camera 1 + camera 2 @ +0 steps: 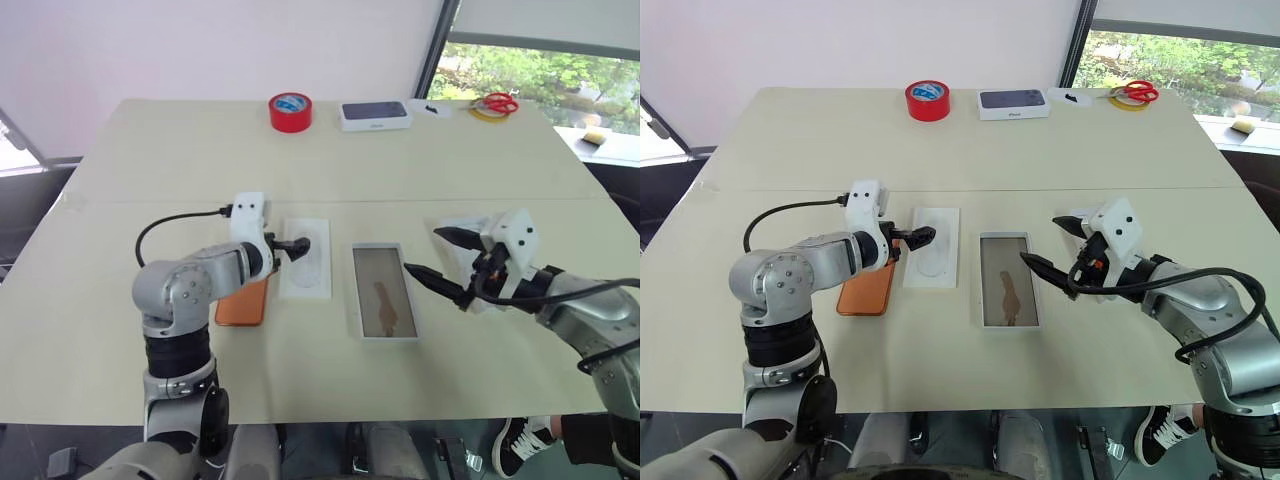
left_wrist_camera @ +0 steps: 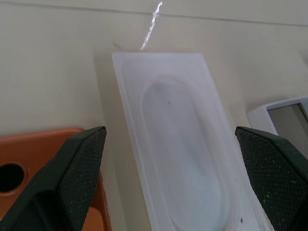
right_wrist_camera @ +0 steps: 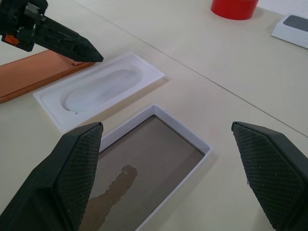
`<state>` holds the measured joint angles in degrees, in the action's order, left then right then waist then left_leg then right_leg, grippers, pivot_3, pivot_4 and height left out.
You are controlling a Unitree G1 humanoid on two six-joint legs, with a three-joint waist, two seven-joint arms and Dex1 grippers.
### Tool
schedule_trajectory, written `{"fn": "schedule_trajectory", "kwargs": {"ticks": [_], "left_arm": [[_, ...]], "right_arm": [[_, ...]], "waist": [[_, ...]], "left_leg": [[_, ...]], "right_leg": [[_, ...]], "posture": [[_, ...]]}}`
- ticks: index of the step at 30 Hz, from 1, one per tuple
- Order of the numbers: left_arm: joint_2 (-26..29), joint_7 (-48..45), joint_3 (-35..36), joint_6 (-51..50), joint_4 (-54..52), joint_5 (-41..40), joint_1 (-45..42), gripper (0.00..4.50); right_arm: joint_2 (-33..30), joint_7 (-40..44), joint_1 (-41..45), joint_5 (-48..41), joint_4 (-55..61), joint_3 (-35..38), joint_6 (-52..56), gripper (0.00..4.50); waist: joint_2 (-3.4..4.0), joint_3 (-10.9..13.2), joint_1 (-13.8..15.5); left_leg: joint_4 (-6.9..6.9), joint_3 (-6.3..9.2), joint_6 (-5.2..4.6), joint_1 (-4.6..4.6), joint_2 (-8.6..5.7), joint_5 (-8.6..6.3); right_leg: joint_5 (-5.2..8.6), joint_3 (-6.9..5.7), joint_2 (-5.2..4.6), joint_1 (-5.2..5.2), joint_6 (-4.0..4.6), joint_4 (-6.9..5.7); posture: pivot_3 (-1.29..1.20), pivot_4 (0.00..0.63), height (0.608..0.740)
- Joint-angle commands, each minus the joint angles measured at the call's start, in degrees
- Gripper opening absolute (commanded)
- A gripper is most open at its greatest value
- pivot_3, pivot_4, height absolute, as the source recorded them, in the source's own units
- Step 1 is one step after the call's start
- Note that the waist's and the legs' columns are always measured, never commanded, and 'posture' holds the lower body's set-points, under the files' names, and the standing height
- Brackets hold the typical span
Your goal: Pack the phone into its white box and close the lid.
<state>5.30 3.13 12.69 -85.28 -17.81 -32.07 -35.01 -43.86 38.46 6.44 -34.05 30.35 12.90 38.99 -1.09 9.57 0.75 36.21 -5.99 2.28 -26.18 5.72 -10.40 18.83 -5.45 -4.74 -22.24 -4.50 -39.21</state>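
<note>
The orange phone (image 1: 243, 302) lies flat on the table, partly under my left forearm. Beside it lies a flat white card with an oval outline (image 1: 305, 262), and my left gripper (image 1: 292, 247) hovers open just over the card's near-left part, nothing between its fingers. To the right sits the white box (image 1: 384, 292), an empty open tray with a brownish, smudged floor. My right gripper (image 1: 422, 250) stands open just right of the box, holding nothing. A white piece, apparently the lid (image 1: 455, 224), lies mostly hidden under my right hand.
At the table's far edge stand a red tape roll (image 1: 290, 111), a white box with a dark top (image 1: 375, 115) and red scissors (image 1: 497, 103) on a yellow ring. A seam runs across the table behind the phone things.
</note>
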Motion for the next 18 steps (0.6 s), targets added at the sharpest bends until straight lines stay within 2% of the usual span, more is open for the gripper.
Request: {"fn": "schedule_trajectory", "kwargs": {"ticks": [1, 10, 13, 17, 18], "left_arm": [[-1.82, 0.45, 1.08, -3.27, -0.60, 1.22, -1.93, 4.50], [-7.13, 1.71, 4.97, -7.22, 1.61, 4.72, -2.77, 4.50], [-9.35, 2.22, 7.29, -7.22, 2.41, 5.49, -2.87, 3.68], [-10.12, 2.12, 8.20, -7.22, 3.11, 6.26, -3.60, 1.69], [-10.15, 2.03, 8.30, -7.22, 3.24, 6.41, -3.71, 1.69]], "right_arm": [[-0.43, 0.16, 0.43, -0.42, 2.09, 0.86, -0.56, 4.47], [-0.75, 1.26, 1.36, 0.35, 1.09, 0.22, -1.11, 4.47], [-0.71, 1.37, 1.25, 0.48, 1.24, 0.12, -1.14, 4.50], [-1.12, 1.83, 1.01, 0.35, 1.92, 0.05, -0.92, 4.50], [-1.32, 2.12, 0.88, 0.24, 2.15, 0.03, -0.76, 4.50]], "waist": [[0.00, 0.00, 0.00], [0.00, 0.00, 0.00], [0.00, 0.00, 0.02], [0.00, 0.00, 0.07], [-0.01, 0.00, 0.08]], "left_leg": [[0.00, 0.00, 0.00, 0.00, 0.00, 0.00], [0.00, 0.00, 0.00, 0.00, 0.00, 0.00], [0.01, 0.00, 0.00, 0.01, 0.00, 0.00], [0.01, 0.00, 0.00, 0.00, -0.01, 0.00], [0.01, 0.00, 0.00, 0.00, -0.01, 0.00]], "right_leg": [[0.00, 0.00, 0.00, 0.00, 0.00, 0.00], [0.00, 0.00, 0.00, 0.00, 0.00, 0.00], [0.00, 0.00, 0.00, 0.01, 0.00, 0.00], [0.00, 0.00, -0.02, 0.01, 0.00, 0.00], [0.00, 0.00, -0.01, 0.01, 0.00, 0.00]], "posture": [[0.00, 0.150, 0.730], [0.00, 0.150, 0.730], [0.00, 0.150, 0.730], [0.00, 0.150, 0.730], [0.00, 0.150, 0.730]]}}
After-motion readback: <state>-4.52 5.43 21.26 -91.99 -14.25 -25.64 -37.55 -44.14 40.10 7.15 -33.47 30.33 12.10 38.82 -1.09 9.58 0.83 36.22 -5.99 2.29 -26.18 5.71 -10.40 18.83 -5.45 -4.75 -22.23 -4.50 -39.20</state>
